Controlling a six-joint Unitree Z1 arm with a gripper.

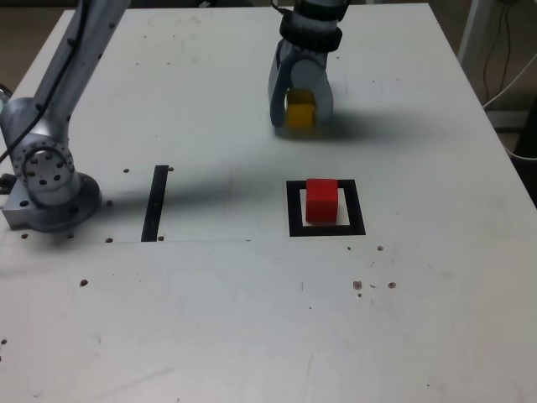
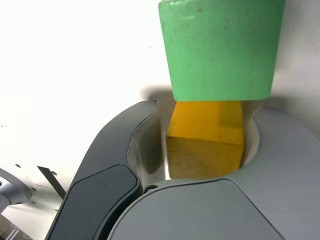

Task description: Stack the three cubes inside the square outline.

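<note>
In the exterior view my gripper (image 1: 300, 117) stands at the far middle of the table, its fingers down on either side of the yellow cube (image 1: 300, 107), which rests on the table. In the wrist view the jaws press close on both sides of the yellow cube (image 2: 205, 142). The green cube (image 2: 220, 50) sits right against its far face, beyond my gripper (image 2: 205, 120). The green cube is hidden behind the gripper in the exterior view. The red cube (image 1: 321, 200) sits alone inside the square outline (image 1: 295, 210), nearer the camera.
A narrow black strip (image 1: 156, 203) lies on the table toward the exterior view's left. The arm's base (image 1: 46, 180) stands beside it at the table's left edge. Cables (image 1: 512, 75) hang past the right edge.
</note>
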